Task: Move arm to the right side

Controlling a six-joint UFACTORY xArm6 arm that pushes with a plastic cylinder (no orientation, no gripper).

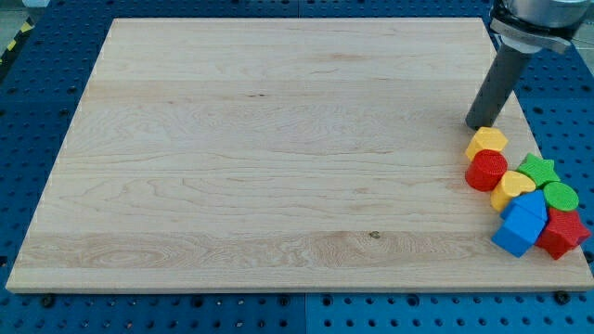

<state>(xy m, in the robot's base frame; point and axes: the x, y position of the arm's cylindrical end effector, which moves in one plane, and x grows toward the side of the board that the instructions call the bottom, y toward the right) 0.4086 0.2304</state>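
Note:
My tip (479, 124) rests on the wooden board (260, 158) near its right edge, just above a cluster of blocks. Directly below the tip sits a yellow hexagon block (486, 141), very close to it. Below that lies a red cylinder (485, 171), then a yellow heart (513, 188). A green star (537, 169) and a green cylinder (561, 196) lie at the right edge. A blue block (521, 224) and a red star (562, 232) sit at the cluster's bottom.
The board lies on a blue perforated table (37, 102). The arm's dark body (534, 23) enters from the view's top right corner.

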